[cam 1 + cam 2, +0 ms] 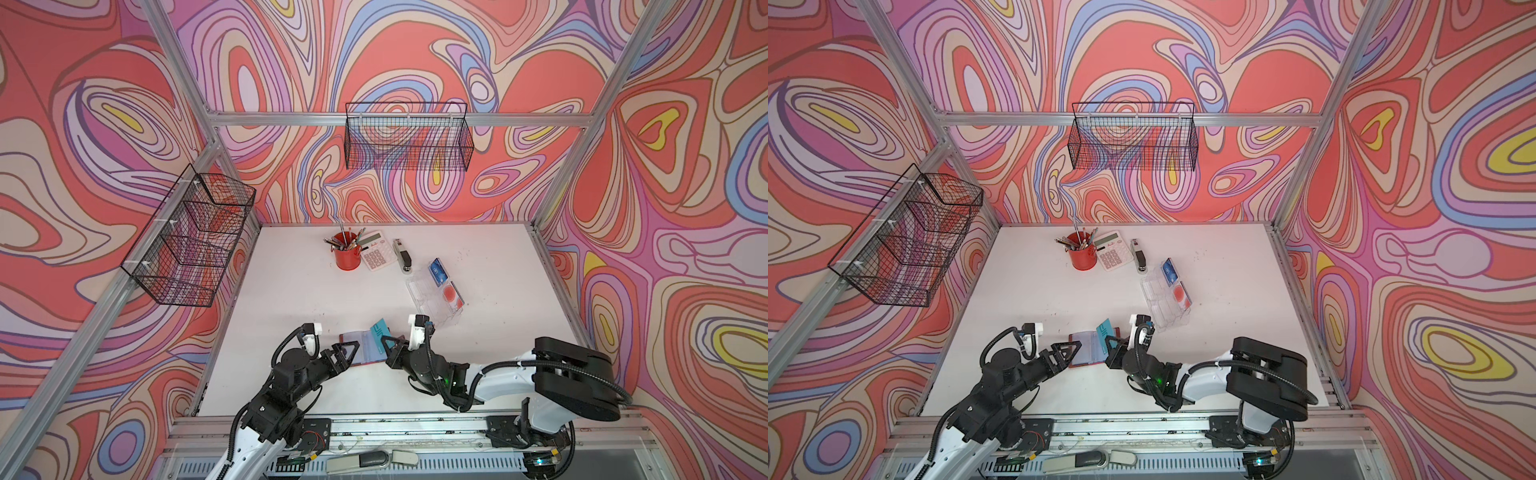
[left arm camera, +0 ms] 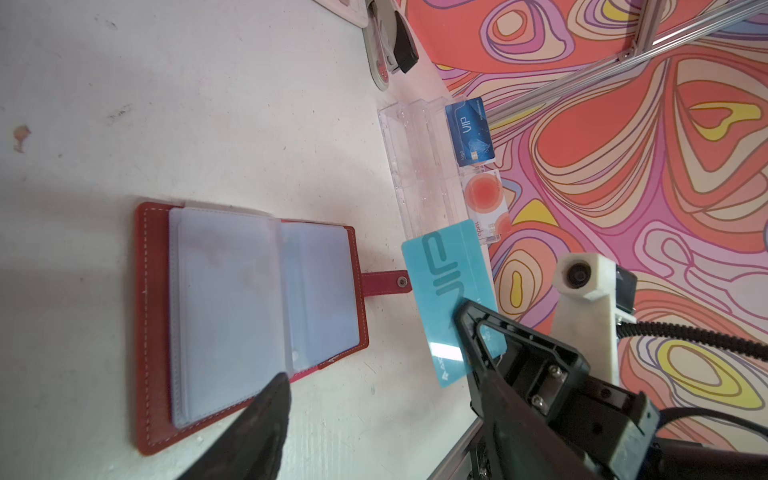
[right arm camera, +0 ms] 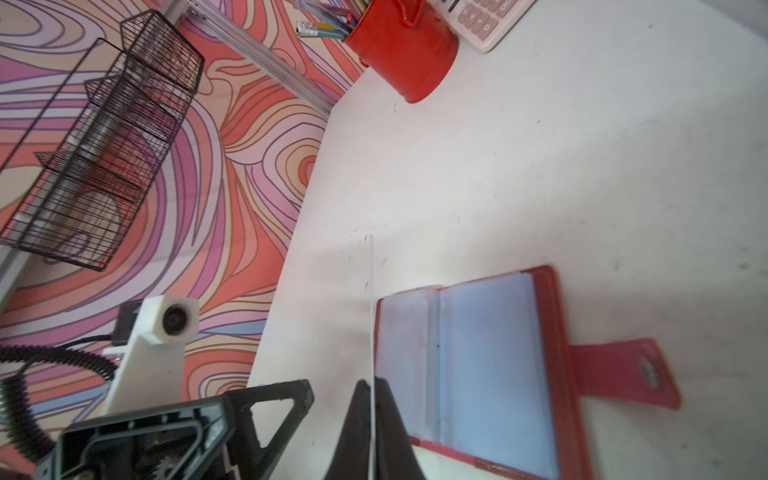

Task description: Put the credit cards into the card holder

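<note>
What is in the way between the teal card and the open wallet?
Nothing visible. The right gripper holds the teal card above the wallet's right page, and the clear sleeves lie open.

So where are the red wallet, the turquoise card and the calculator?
red wallet (image 2: pixel 151 332): left wrist view, red cover.
turquoise card (image 2: pixel 436 282): left wrist view, printed face.
calculator (image 1: pixel 376 255): in a top view, keypad.

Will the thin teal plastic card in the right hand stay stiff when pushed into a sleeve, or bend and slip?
Likely stiff: the thin teal plastic card juts straight from the right hand, and looks a straight line edge-on in the right wrist view. Its glossy face shows glare, so it may slip in that grip.
</note>
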`<act>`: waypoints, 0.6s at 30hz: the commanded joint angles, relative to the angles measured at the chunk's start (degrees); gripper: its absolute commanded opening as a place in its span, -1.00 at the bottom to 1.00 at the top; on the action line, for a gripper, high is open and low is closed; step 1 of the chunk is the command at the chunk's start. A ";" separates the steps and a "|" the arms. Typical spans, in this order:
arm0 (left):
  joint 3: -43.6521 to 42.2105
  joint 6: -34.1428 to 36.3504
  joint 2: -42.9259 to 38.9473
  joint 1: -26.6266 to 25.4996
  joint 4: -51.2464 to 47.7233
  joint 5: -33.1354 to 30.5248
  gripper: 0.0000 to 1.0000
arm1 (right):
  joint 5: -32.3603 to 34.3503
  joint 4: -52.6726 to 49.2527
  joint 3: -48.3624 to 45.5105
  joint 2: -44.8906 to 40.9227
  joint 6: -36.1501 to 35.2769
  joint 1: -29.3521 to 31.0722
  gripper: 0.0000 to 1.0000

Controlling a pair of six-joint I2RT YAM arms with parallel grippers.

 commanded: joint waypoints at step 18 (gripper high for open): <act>-5.33 -4.20 14.34 -0.09 30.89 7.77 -0.69 | 1.67 29.53 0.41 14.92 10.45 5.00 -1.00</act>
